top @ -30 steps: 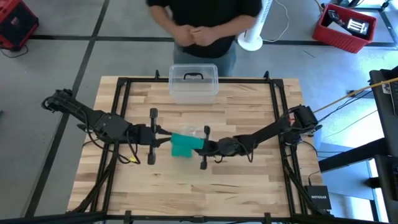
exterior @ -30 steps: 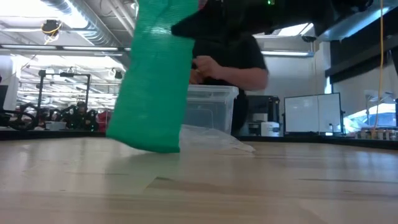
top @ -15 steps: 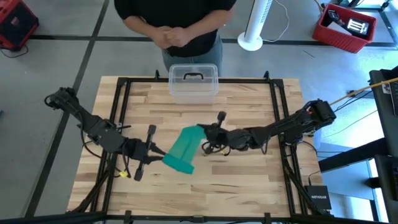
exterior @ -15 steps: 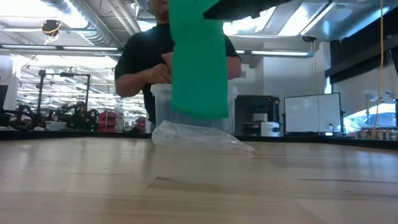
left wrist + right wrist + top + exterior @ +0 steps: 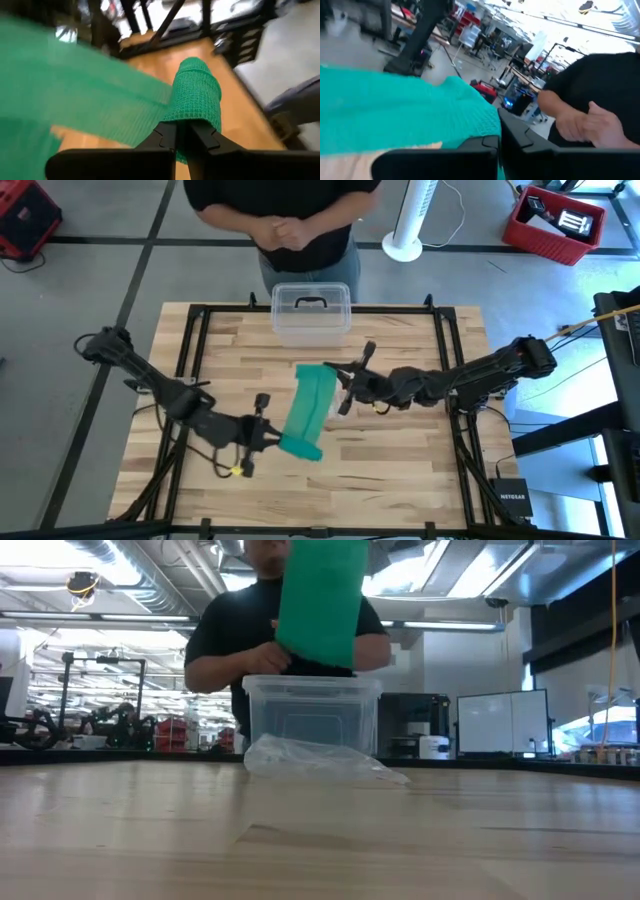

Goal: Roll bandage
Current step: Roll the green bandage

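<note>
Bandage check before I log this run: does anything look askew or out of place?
The bandage isn't lying on the table: it hangs stretched in the air between the left pincer and right pincer, both shut on its ends. A crinkled clear wrapper lies loose by the bin.

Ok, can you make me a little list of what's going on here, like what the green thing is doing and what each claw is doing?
green thing: the bandage, a teal strip stretched between the two claws, lifted off the table
left claw: shut on the rolled end of the bandage
right claw: shut on the flat end
behind it: clear plastic box with lid
on the table: crinkly clear wrapper
person: standing past the table, hands together
</note>
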Robot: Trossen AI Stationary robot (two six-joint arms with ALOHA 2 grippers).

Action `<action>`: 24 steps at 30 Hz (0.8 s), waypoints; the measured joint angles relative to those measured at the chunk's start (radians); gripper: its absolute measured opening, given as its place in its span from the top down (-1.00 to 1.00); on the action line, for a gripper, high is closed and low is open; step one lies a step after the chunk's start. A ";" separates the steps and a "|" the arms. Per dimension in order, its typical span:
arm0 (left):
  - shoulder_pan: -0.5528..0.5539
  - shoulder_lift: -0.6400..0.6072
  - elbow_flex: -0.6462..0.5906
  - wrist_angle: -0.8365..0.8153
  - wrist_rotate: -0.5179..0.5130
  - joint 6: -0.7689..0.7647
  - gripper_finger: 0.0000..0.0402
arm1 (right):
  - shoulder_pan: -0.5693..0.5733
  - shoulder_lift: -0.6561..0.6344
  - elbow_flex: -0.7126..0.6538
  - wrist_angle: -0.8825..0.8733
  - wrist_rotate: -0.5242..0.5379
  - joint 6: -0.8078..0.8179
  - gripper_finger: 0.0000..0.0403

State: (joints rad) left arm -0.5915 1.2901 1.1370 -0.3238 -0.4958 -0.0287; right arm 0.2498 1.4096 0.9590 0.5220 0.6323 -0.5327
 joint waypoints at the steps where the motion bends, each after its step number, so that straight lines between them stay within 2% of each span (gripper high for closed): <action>1: 0.015 0.008 0.000 -0.022 -0.005 -0.019 0.97 | 0.008 -0.001 0.013 0.000 -0.001 -0.007 0.99; 5: 0.074 0.019 -0.001 -0.106 -0.058 -0.100 0.97 | 0.069 -0.001 0.072 -0.003 -0.006 -0.091 0.99; 8: 0.114 0.016 -0.001 -0.159 -0.136 -0.144 0.97 | 0.132 -0.001 0.114 -0.003 -0.007 -0.129 0.99; 10: 0.144 0.013 -0.001 -0.166 -0.182 -0.149 0.97 | 0.179 -0.001 0.140 -0.009 -0.017 -0.135 0.99; 16: 0.222 0.003 -0.001 -0.162 -0.237 -0.147 0.97 | 0.305 0.017 0.191 -0.107 -0.032 -0.151 0.99; 20: 0.250 -0.022 -0.001 -0.099 -0.271 -0.093 0.97 | 0.362 0.039 0.193 -0.143 -0.035 -0.117 0.99; 24: 0.258 -0.026 0.001 0.053 -0.274 0.055 0.97 | 0.366 0.088 0.193 -0.178 -0.113 -0.006 1.00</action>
State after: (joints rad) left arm -0.3336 1.2636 1.1382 -0.2705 -0.7700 0.0263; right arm 0.6163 1.4971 1.1515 0.3437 0.5196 -0.5388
